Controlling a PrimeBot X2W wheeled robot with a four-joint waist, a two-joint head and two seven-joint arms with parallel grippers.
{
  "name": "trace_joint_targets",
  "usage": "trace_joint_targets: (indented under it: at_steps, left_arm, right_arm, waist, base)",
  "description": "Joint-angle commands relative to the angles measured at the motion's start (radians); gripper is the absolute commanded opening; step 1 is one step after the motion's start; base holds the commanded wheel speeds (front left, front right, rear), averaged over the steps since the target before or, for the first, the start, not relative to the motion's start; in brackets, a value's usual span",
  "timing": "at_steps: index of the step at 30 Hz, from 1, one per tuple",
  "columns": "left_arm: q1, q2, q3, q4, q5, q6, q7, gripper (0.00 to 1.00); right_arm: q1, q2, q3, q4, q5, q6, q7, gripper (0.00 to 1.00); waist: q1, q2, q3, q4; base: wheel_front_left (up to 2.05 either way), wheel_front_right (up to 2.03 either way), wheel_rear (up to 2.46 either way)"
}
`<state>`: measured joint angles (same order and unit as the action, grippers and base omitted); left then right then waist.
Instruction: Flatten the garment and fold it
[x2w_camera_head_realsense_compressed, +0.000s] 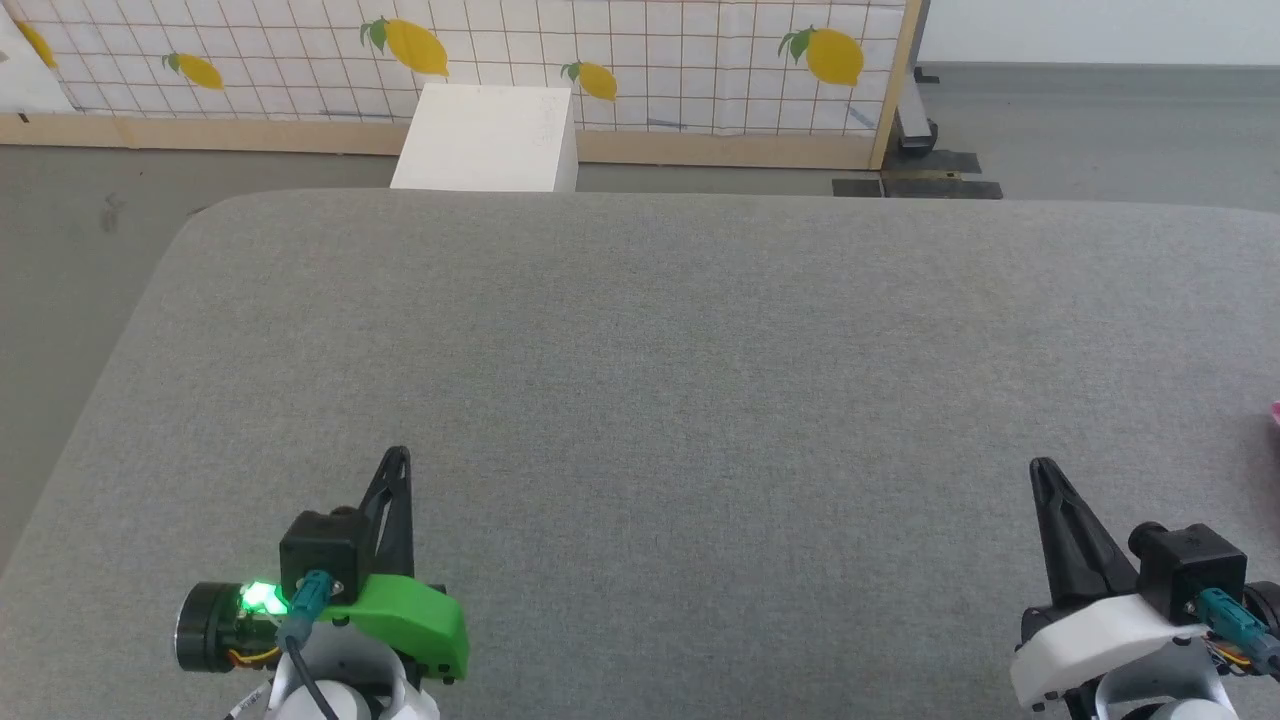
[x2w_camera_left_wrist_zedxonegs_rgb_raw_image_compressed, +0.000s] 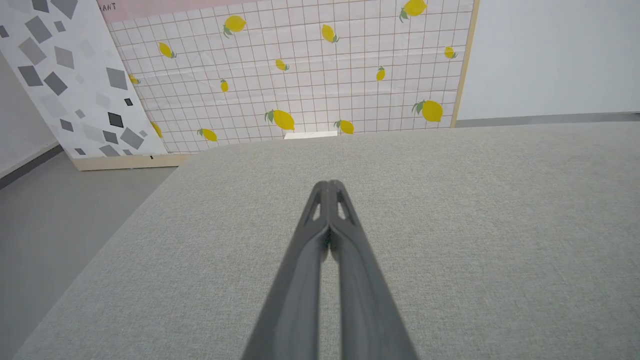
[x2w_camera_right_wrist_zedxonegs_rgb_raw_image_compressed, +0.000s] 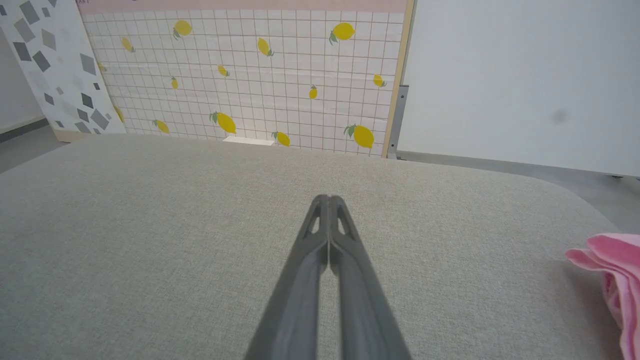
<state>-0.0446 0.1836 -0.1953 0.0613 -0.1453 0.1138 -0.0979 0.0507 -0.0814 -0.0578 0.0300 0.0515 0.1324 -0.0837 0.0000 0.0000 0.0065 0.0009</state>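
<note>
The pink garment (x2w_camera_right_wrist_zedxonegs_rgb_raw_image_compressed: 612, 270) lies bunched at the right edge of the right wrist view, on the grey padded table (x2w_camera_right_wrist_zedxonegs_rgb_raw_image_compressed: 150, 240); a sliver of the garment (x2w_camera_head_realsense_compressed: 1275, 413) shows at the far right edge of the head view. My right gripper (x2w_camera_head_realsense_compressed: 1045, 470) hovers well above the table to the left of the garment, fingers pressed together and holding nothing, as the right gripper (x2w_camera_right_wrist_zedxonegs_rgb_raw_image_compressed: 328, 199) also shows from its wrist. My left gripper (x2w_camera_head_realsense_compressed: 398, 455) sits at the lower left, far from the garment, and the left gripper (x2w_camera_left_wrist_zedxonegs_rgb_raw_image_compressed: 328, 184) is shut and empty.
The grey table (x2w_camera_head_realsense_compressed: 640, 380) spans most of the head view, its left edge rounded with grey floor (x2w_camera_head_realsense_compressed: 70, 260) beyond. A white box (x2w_camera_head_realsense_compressed: 490, 140) stands behind the far edge, before a lemon-patterned grid panel (x2w_camera_head_realsense_compressed: 640, 50).
</note>
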Motion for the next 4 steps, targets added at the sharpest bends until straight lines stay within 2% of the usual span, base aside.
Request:
trace_joint_targets:
  at_steps: [1, 4]
  left_arm:
    - [0.018, -0.012, 0.013, -0.006, 0.018, -0.01, 0.006, 0.0]
    - [0.02, -0.019, 0.024, -0.009, 0.025, -0.017, 0.011, 0.0]
  right_arm:
    - [-0.019, 0.005, 0.005, -0.008, -0.012, -0.001, 0.005, 0.0]
    - [-0.021, 0.007, 0.008, -0.009, -0.015, -0.001, 0.01, 0.0]
  waist:
    - [0.0, 0.0, 0.0, 0.0]
    - [0.0, 0.0, -0.001, 0.0]
  base:
    - [0.0, 0.0, 0.0]
    - [0.0, 0.0, 0.0]
